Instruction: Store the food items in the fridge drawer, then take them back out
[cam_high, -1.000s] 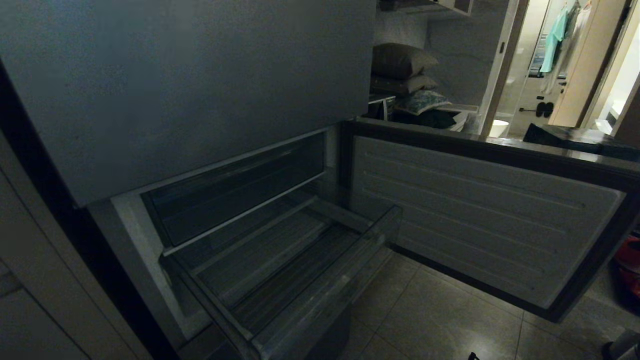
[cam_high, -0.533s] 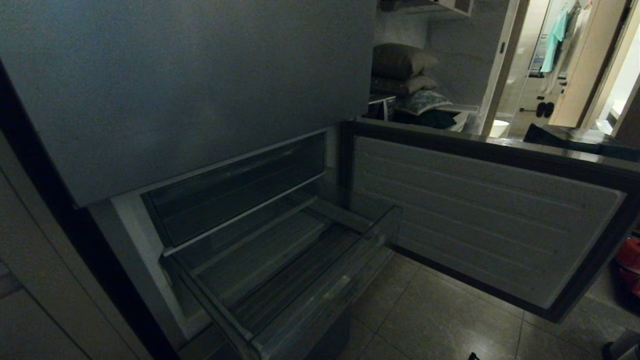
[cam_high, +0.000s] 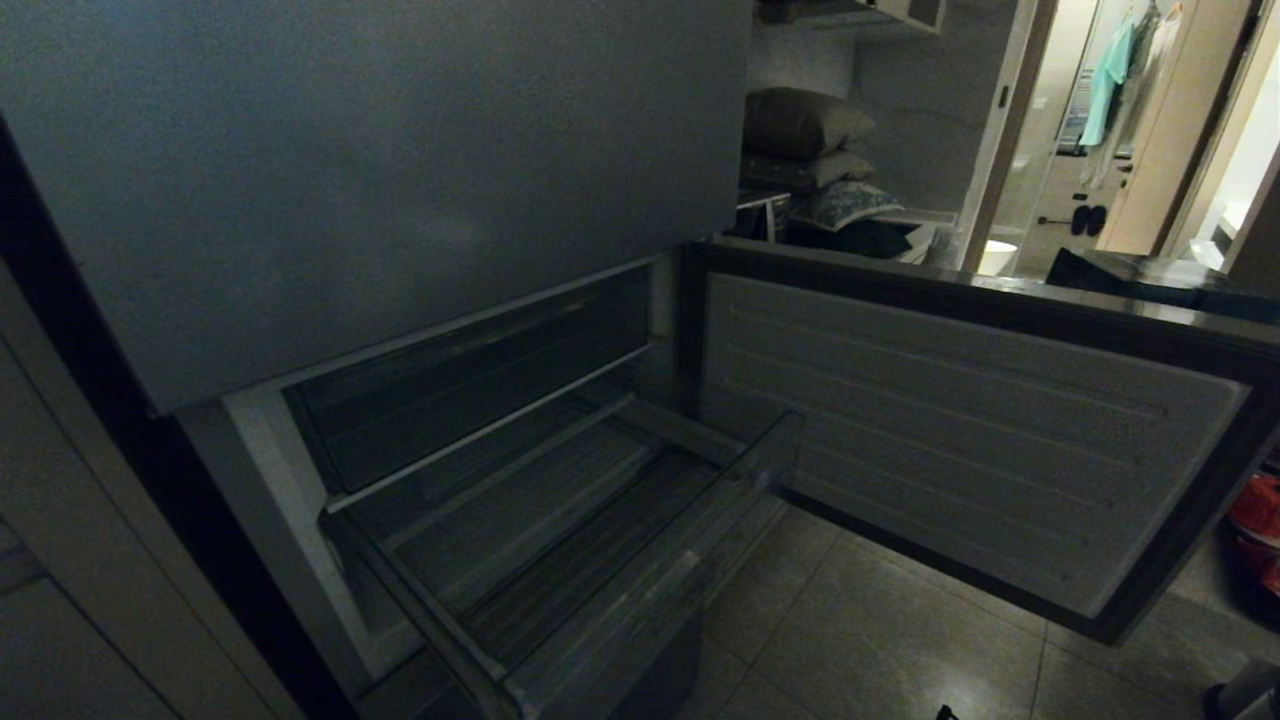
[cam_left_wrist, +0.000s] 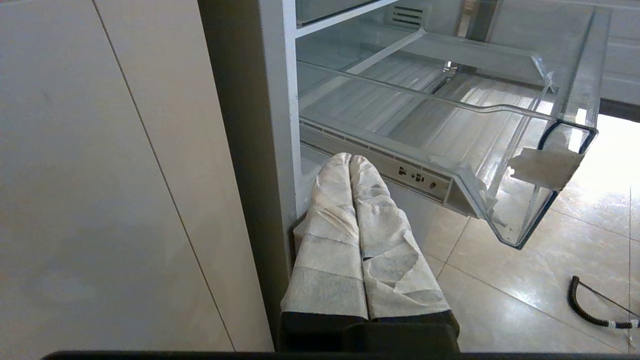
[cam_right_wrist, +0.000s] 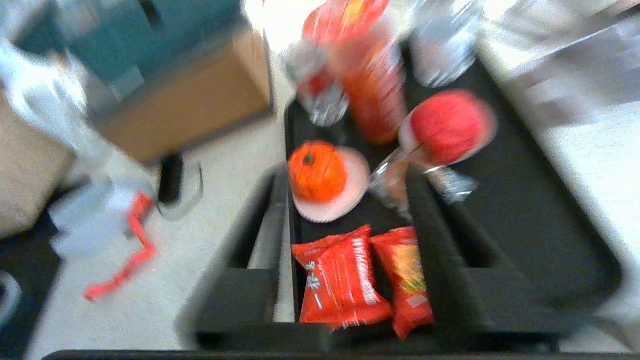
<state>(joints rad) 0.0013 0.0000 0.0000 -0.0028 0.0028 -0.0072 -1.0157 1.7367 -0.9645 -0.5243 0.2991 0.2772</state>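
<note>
White writing on the two red snack packets (cam_right_wrist: 345, 282) is too blurred to read. They lie low centre between the right claw (cam_right_wrist: 350, 220)'s parted dark fingers; the round orange lump (cam_right_wrist: 316, 170) sits mid-frame. The clear-plastic fridge drawer (cam_high: 640, 610) stands open. The left claw (cam_left_wrist: 352, 165) is pressed together.

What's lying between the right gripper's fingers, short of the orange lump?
Two red snack packets on the black tray, inside the right gripper, short of the orange lump. Right wrist view.

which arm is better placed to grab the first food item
Right, probably: its claw hangs open over the orange round food and red packets. The left claw sits shut beside the empty fridge drawer.
</note>
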